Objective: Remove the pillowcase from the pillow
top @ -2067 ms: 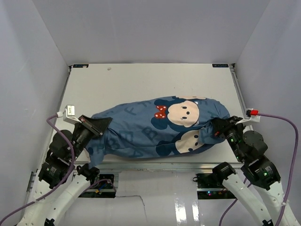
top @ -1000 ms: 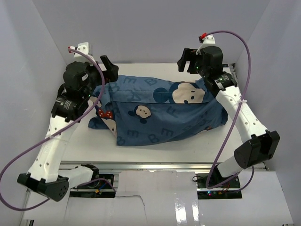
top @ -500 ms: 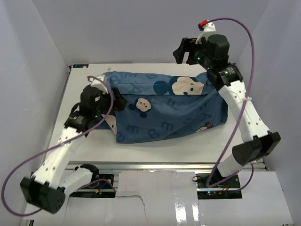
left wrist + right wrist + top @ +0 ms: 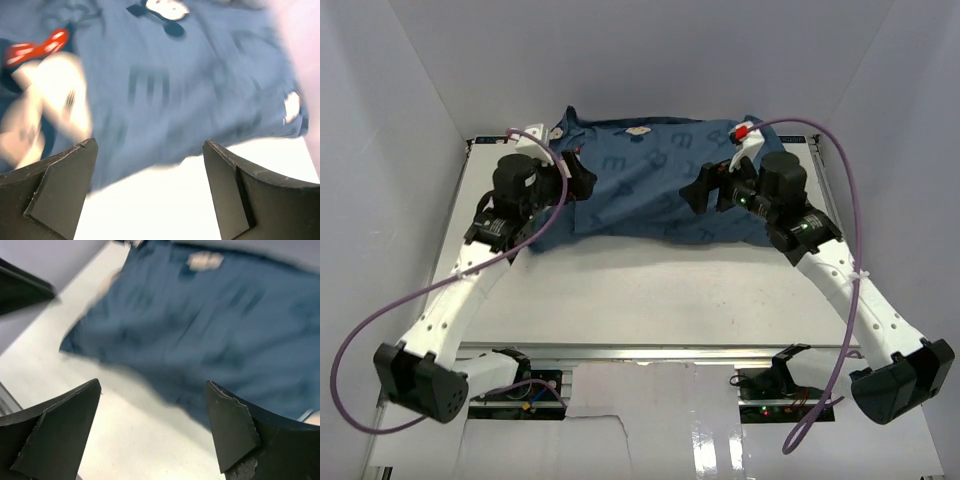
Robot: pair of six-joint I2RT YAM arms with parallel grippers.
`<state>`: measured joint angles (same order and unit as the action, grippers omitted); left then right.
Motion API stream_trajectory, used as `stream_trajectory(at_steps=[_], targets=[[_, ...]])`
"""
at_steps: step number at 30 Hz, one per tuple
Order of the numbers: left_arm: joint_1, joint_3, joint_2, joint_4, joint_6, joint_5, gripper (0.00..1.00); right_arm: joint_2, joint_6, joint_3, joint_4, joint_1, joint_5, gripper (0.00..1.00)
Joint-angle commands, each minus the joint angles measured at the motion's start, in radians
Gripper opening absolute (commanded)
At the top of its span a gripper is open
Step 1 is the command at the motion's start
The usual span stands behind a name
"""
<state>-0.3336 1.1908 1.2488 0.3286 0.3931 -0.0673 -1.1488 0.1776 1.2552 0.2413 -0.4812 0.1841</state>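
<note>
The blue pillowcase, printed with dark letters and mouse faces, lies bunched along the table's far edge against the back wall. No white pillow shows; it is hidden. My left gripper hovers over the fabric's left end, open and empty. In the left wrist view the gripper frames blurred blue cloth with a red bow at the left. My right gripper hangs open over the fabric's right half. The right wrist view shows that gripper above the case and its near hem, nothing between the fingers.
The white table stretches from the fabric to the near edge. Pale enclosure walls close in the left, back and right. Purple cables loop off both wrists.
The pillowcase bundle has shifted to the far edge, against the back wall. The right gripper moved toward the far edge and inward over the fabric. The left gripper moved toward the far edge.
</note>
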Motion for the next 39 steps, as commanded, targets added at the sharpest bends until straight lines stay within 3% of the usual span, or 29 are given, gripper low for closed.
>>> stream_trajectory(at_steps=[1, 6, 12, 16, 20, 26, 29, 30, 31, 32, 33, 35, 36, 39], targets=[[-0.002, -0.069, -0.138, 0.0, 0.007, 0.13, 0.97, -0.003, 0.026, -0.104, -0.138, -0.026, 0.023, 0.91], [0.014, -0.183, -0.122, 0.044, 0.065, 0.306, 0.95, -0.052, 0.02, -0.175, -0.143, -0.094, -0.026, 0.91], [0.099, -0.338, -0.077, -0.129, 0.141, 0.13, 0.91, -0.106, 0.0, -0.166, -0.111, -0.23, -0.17, 0.91], [0.151, -0.402, -0.046, -0.282, 0.13, 0.132, 0.91, -0.069, -0.004, -0.2, -0.117, -0.264, -0.167, 0.91], [0.268, -0.418, 0.032, -0.397, 0.153, -0.035, 0.9, -0.035, 0.003, -0.227, -0.128, -0.269, -0.147, 0.9], [0.278, -0.412, 0.144, -0.447, 0.072, 0.0, 0.89, -0.019, -0.018, -0.231, -0.106, -0.273, -0.147, 0.9], [0.278, -0.457, 0.158, -0.575, 0.087, -0.147, 0.85, -0.002, -0.021, -0.241, -0.112, -0.273, -0.127, 0.9], [0.275, -0.48, 0.162, -0.618, 0.096, -0.263, 0.83, 0.007, -0.026, -0.243, -0.112, -0.273, -0.127, 0.9], [0.271, -0.496, 0.169, -0.649, 0.107, -0.302, 0.8, 0.014, -0.024, -0.244, -0.111, -0.273, -0.13, 0.9], [0.265, -0.503, 0.175, -0.651, 0.115, -0.322, 0.69, 0.017, -0.026, -0.244, -0.114, -0.273, -0.135, 0.9], [0.257, -0.511, 0.175, -0.643, 0.13, -0.336, 0.29, 0.021, -0.026, -0.244, -0.112, -0.273, -0.141, 0.9], [0.214, -0.566, 0.118, -0.611, 0.162, -0.32, 0.05, 0.024, -0.023, -0.24, -0.115, -0.275, -0.14, 0.9], [0.155, -0.592, 0.079, -0.599, 0.199, -0.29, 0.0, 0.021, -0.02, -0.235, -0.115, -0.277, -0.15, 0.91], [-0.036, -0.689, -0.138, -0.525, 0.224, -0.088, 0.0, -0.006, -0.013, -0.198, -0.106, -0.301, -0.219, 0.92]])
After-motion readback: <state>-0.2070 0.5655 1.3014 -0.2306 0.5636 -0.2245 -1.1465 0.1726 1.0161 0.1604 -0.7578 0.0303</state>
